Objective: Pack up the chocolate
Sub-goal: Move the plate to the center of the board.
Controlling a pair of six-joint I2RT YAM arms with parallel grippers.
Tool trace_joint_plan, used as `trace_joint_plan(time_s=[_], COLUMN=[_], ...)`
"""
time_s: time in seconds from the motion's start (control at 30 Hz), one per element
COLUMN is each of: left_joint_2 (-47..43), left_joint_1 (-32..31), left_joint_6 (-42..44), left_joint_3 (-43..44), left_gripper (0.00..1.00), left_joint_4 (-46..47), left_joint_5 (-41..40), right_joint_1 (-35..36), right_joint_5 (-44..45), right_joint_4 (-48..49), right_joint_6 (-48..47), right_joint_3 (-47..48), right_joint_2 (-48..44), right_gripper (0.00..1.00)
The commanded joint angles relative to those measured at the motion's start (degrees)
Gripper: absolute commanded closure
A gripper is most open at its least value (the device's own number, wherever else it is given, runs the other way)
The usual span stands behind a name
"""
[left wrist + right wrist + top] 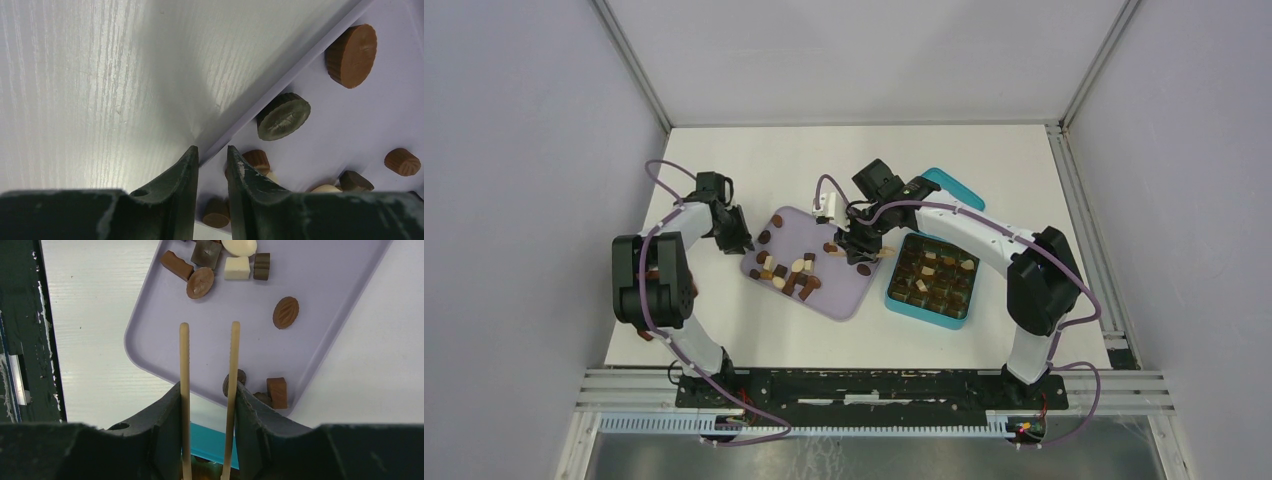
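Observation:
Several pieces of chocolate (789, 272), dark, mid brown and cream, lie scattered on a lilac tray (844, 296). More sit in the compartments of the teal box (891, 288) to its right. My left gripper (738, 240) stands at the tray's left rim; in the left wrist view its narrow jaws (212, 150) straddle that rim (280, 82), part open. My right gripper (861, 243) (207, 387) is shut on cream tweezers (184, 355). Their tips stand apart and empty over the tray (320, 290). Nearest the tips are an oval brown piece (286, 312) and a dark round one (241, 376).
The box's teal lid (954, 188) lies behind the box. A brown round piece (351, 55) and a dark round one (283, 116) lie near the left gripper. The box's edge (225, 442) shows below the right jaws. Grey walls enclose the white table (724, 160).

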Motion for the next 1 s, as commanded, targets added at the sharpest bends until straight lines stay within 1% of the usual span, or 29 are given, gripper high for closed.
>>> trace_joint_plan(time_s=[0.0, 0.13, 0.17, 0.3, 0.5, 0.63, 0.7, 0.73, 0.8, 0.9, 0.97], left_joint_2=[0.53, -1.10, -1.84, -5.66, -13.60, -18.04, -20.92, -22.73, -27.08, -35.05, -40.35], left_joint_1=[-1.28, -3.60, -4.95, -7.09, -7.80, -7.77, -7.80, -7.84, -7.84, -7.85, -7.86], left_joint_6=[-0.50, -2.28, -2.74, -5.12, -7.85, -8.59, -9.17, -9.44, -10.17, -12.16, -14.13], left_joint_3=[-0.71, -1.72, -2.14, -4.87, -8.14, -7.27, -6.20, -5.90, -5.56, -5.54, -5.27], left_gripper=[0.70, 0.71, 0.71, 0.74, 0.75, 0.73, 0.71, 0.69, 0.62, 0.55, 0.46], left_joint_4=[-2.12, -3.67, -4.12, -5.73, -8.16, -10.73, -11.98, -12.37, -12.15, -9.67, -7.60], left_joint_5=[-1.21, -3.38, -4.16, -6.88, -7.51, -7.53, -7.53, -7.14, -5.40, -1.00, 0.73], right_joint_1=[0.26, 0.28, 0.29, 0.42, 2.27, 3.87, 4.87, 5.26, 5.93, 7.02, 7.39], right_joint_5=[-1.04, -0.84, -0.89, -0.07, 5.18, 8.75, 10.69, 11.62, 13.20, 15.44, 15.92], right_joint_4=[0.21, 0.09, -0.04, -0.36, -1.42, -1.72, -1.50, -1.30, -0.88, -1.66, -2.47], right_joint_6=[-0.39, -0.53, -0.52, -0.88, -2.32, -3.36, -4.08, -4.32, -4.63, -4.87, -4.88], right_joint_3=[2.49, 2.90, 2.95, 3.36, 3.52, 1.74, -0.34, -1.39, -3.19, -2.77, -2.05], right_joint_2=[-0.82, -0.41, -0.24, 1.46, 3.65, 3.60, 3.27, 2.96, 2.60, 3.73, 5.03], right_gripper=[0.57, 0.57, 0.57, 0.57, 0.57, 0.58, 0.58, 0.58, 0.57, 0.57, 0.57])
